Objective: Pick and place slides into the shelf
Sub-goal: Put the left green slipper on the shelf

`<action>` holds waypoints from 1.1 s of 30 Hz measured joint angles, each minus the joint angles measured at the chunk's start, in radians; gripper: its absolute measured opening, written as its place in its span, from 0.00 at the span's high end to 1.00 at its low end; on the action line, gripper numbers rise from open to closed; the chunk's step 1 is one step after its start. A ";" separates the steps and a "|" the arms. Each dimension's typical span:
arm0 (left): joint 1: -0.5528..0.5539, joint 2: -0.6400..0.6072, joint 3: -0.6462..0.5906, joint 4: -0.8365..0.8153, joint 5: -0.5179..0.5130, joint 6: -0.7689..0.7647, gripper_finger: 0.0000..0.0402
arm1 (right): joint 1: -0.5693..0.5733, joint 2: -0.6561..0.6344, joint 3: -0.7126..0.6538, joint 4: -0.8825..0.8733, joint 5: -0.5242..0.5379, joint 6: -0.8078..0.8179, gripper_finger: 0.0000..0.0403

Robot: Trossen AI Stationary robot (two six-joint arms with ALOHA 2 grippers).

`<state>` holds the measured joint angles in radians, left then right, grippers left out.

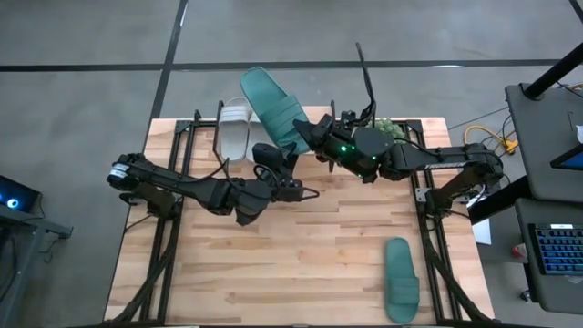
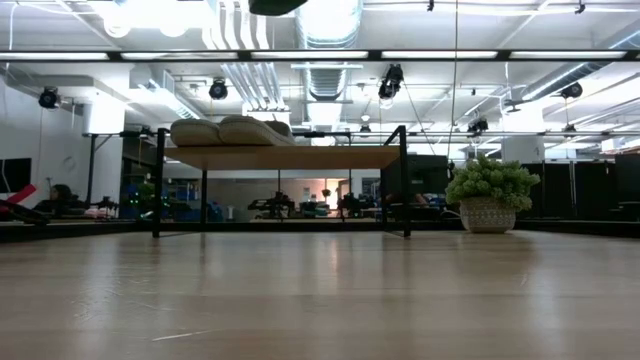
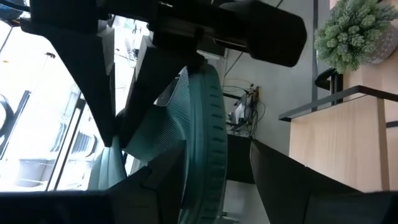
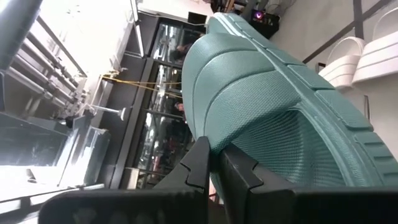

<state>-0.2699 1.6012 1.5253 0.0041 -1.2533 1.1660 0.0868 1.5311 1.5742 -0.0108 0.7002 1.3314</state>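
At the far left of the table, two pale slides (image 1: 235, 130) lie side by side on the shelf (image 2: 285, 157), toward its left end; in the low view they show as pale humps on the plank. Just right of them, a teal slide (image 1: 275, 109) is held up over the shelf's far edge, tilted, its heel pointing far-left. The left gripper (image 1: 266, 157) sits under its near end, claw about half open with the sole's edge between the fingers; whether they press on it I cannot tell. The right gripper (image 1: 314, 137) is pinched tight on that slide's right side, fingers clamped on the strap. A potted plant (image 1: 392, 130) stands on the table right of the shelf. The second teal slide (image 1: 400, 280) lies flat at the table's near right.
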 joint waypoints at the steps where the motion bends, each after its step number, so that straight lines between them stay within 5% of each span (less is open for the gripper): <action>1: 0.000 0.000 0.000 0.005 0.001 0.001 0.59 | 0.000 0.000 0.000 0.000 0.000 0.003 0.96; 21: 0.002 -0.001 0.000 0.083 0.032 0.112 0.61 | 0.000 -0.006 0.000 0.004 -0.003 0.011 0.96; 33: 0.002 -0.011 -0.001 0.127 0.036 0.161 0.90 | 0.000 -0.008 0.000 0.005 -0.019 0.023 0.96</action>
<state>-0.2680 1.5898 1.5246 0.1310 -1.2175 1.3266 0.0868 1.5234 1.5743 -0.0059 0.6811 1.3547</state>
